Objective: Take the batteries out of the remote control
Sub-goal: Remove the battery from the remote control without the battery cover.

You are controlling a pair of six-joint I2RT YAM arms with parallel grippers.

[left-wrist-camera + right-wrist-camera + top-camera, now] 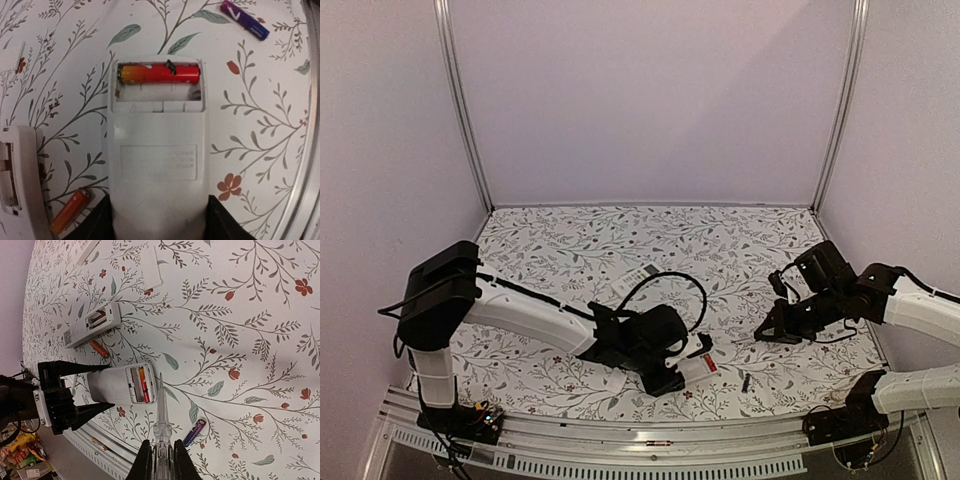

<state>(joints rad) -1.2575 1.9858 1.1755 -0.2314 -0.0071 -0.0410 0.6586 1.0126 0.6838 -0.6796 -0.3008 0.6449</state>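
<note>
A white remote control (157, 150) lies back-up with its battery bay open. One red-orange battery (159, 74) sits in the far slot and the slot beside it is empty. My left gripper (159, 222) is shut on the remote's sides at its near end, seen from above as the left gripper (672, 378). A purple battery (245, 20) and an orange battery (70, 211) lie loose on the cloth. My right gripper (161, 441) is shut on a clear pen-like tool (160, 405) whose tip hovers just beside the bay end of the remote (112, 386).
A second white remote (92, 325) with an open bay lies further back, with a white cover (150, 267) beyond it. Another cell (100, 444) rests in the metal rail (650, 440) at the table's near edge. Walls close in the back and sides.
</note>
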